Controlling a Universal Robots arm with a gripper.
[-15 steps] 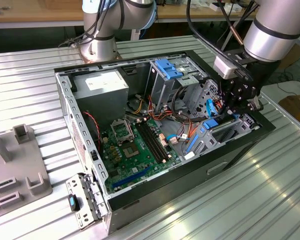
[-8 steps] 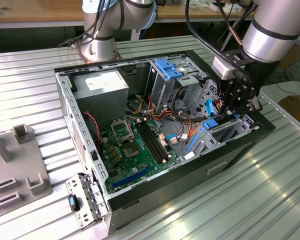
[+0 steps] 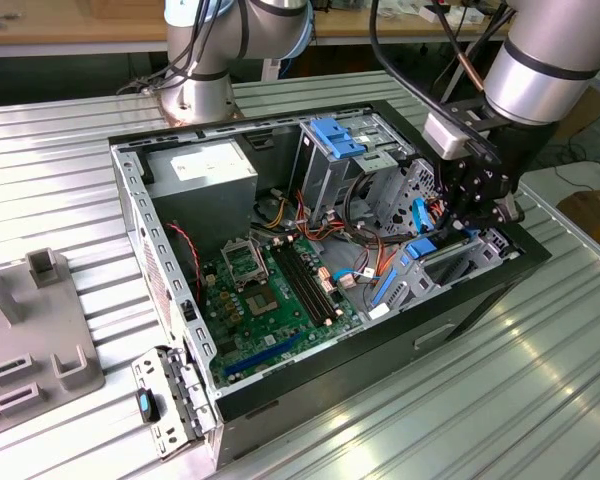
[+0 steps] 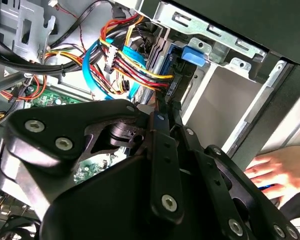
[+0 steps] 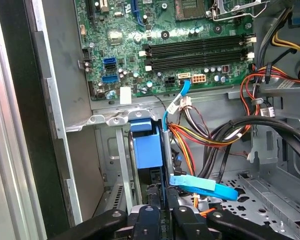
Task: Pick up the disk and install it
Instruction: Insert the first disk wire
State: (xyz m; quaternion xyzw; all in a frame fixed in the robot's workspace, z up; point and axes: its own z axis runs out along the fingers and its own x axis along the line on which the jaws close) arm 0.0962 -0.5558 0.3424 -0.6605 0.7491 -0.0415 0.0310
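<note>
my gripper (image 3: 472,200) hangs inside the open computer case (image 3: 130,190), down at the drive bay on the exterior view's right. in both wrist views my two fingers (image 4: 162,150) sit pressed close together with something thin and dark between them, leading down to the disk (image 5: 144,147), which stands on edge in its bay slot (image 4: 225,100) with the blue carrier tab uppermost. i judge i am clamped on the disk's upper edge, though my own linkage hides the contact itself. the disk looks rigid and fairly heavy for its size, metal-bodied with smooth slippery faces, and shock-sensitive; the plastic frame edges are the sensible place to pinch. bundled cables (image 4: 125,65) crowd right beside it. a person's hand (image 4: 272,170) rests outside the case wall.
</note>
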